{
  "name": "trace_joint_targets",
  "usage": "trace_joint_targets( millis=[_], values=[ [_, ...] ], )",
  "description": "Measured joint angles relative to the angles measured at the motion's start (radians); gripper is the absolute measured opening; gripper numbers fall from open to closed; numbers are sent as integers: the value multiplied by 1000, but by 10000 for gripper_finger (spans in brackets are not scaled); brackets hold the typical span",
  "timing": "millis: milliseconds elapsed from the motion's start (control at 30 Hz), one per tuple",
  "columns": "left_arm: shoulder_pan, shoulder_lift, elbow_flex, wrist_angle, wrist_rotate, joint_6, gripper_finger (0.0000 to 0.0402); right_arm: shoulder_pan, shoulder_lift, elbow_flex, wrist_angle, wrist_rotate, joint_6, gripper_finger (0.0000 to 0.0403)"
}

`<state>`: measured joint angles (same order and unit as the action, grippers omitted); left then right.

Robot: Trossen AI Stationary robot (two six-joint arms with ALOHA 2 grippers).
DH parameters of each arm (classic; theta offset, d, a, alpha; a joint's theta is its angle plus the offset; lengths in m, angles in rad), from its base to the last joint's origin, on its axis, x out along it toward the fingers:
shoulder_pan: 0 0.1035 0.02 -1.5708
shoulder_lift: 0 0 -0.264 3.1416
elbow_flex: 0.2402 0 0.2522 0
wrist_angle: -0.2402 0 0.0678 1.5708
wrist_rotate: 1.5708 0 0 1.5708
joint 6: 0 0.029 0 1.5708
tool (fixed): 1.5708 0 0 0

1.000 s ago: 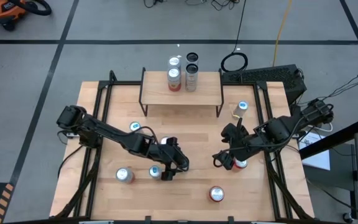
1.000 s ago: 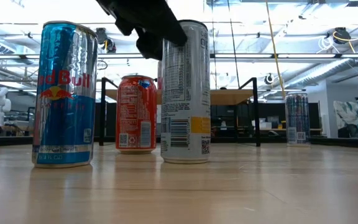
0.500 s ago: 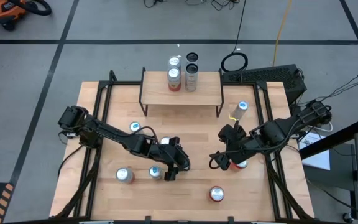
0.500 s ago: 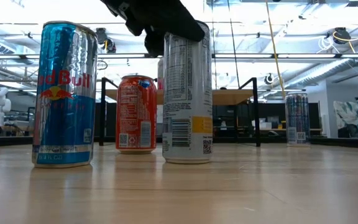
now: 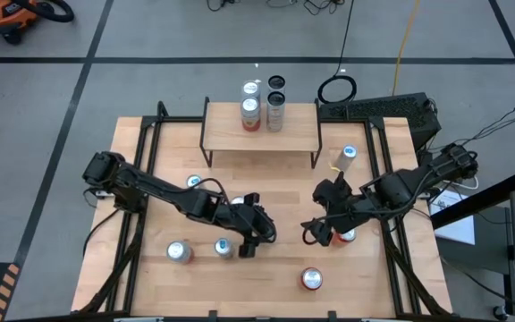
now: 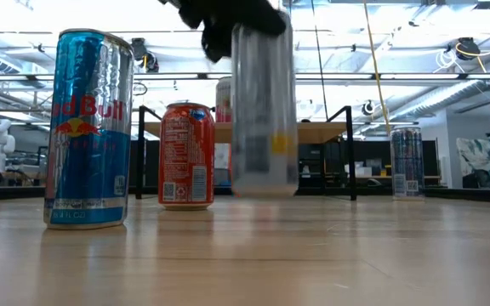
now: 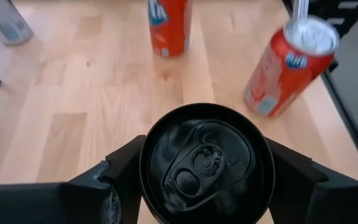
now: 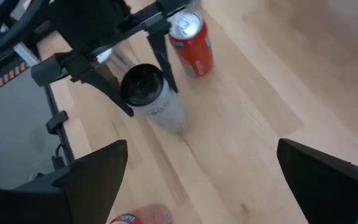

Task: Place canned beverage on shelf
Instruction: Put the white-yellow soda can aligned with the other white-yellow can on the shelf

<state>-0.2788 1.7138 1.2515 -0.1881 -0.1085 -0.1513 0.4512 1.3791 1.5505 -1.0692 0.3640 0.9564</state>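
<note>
My left gripper (image 5: 252,236) is shut on a tall slim silver can with a black top (image 6: 264,110), near the table's middle. The can hangs upright just above the tabletop. The shelf (image 5: 260,134), a light wood top on black legs, stands at the table's far edge with cans (image 5: 262,112) on it. My right gripper (image 5: 323,231) hovers open right of centre, beside a red can (image 5: 347,235), and touches nothing. My left gripper pinches the can's upper wall just under the black rim (image 7: 205,163), with one finger (image 7: 126,168) on each of two opposite sides. The fingers come slanting down from the table's left. The can stays upright, its base (image 6: 264,194) lifted clear of the table.
Loose cans stand around: a blue one (image 6: 88,127) and a red one (image 6: 186,155) near the held can, one (image 5: 179,251) at the near left, a red one (image 5: 311,279) at the near edge, one (image 5: 347,156) at the right and one (image 5: 194,182) left of centre.
My left gripper has come over the silver can's top, taken hold of it and risen. The can, which stood on the table, now hangs clear of it, still upright, a little farther toward the table's right.
</note>
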Motion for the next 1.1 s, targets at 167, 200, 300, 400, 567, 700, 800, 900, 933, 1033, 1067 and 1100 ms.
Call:
trace_joint_targets(
  millis=[167, 200, 300, 400, 567, 700, 800, 900, 933, 1033, 1067, 1100],
  values=[
    [25, -1, 100, -82, 0, -24, 244, -44, -23, 0, 101, -42, -148, 393],
    [33, -1, 120, -99, 0, -44, 244, -57, -32, 0, 120, -64, -174, 393],
    [57, -1, 181, -145, 1, -108, 244, -100, -66, 0, 169, -122, -239, 393],
    [75, -6, 238, -164, 4, -132, 244, -140, -113, 0, 208, -168, -302, 393],
    [95, -7, 323, -166, 16, -132, 244, -196, -173, 0, 228, -281, -402, 393],
    [96, -7, 395, -159, 29, -128, 244, -217, -217, 0, 218, -345, -457, 393],
    [90, -7, 443, -156, 30, -75, 244, -235, -245, 0, 218, -389, -449, 393],
    [79, -7, 492, -157, 48, 0, 244, -241, -260, 0, 218, -440, -449, 393],
    [76, -7, 508, -156, 49, 5, 244, -241, -261, 0, 219, -446, -450, 393],
    [74, -7, 551, -154, 49, -5, 244, -241, -254, 0, 226, -446, -473, 393],
    [74, -7, 560, -152, 38, -17, 244, -241, -248, 0, 233, -445, -478, 393],
    [75, -7, 569, -152, 27, -27, 244, -241, -243, 0, 236, -443, -481, 393]
  ],
)
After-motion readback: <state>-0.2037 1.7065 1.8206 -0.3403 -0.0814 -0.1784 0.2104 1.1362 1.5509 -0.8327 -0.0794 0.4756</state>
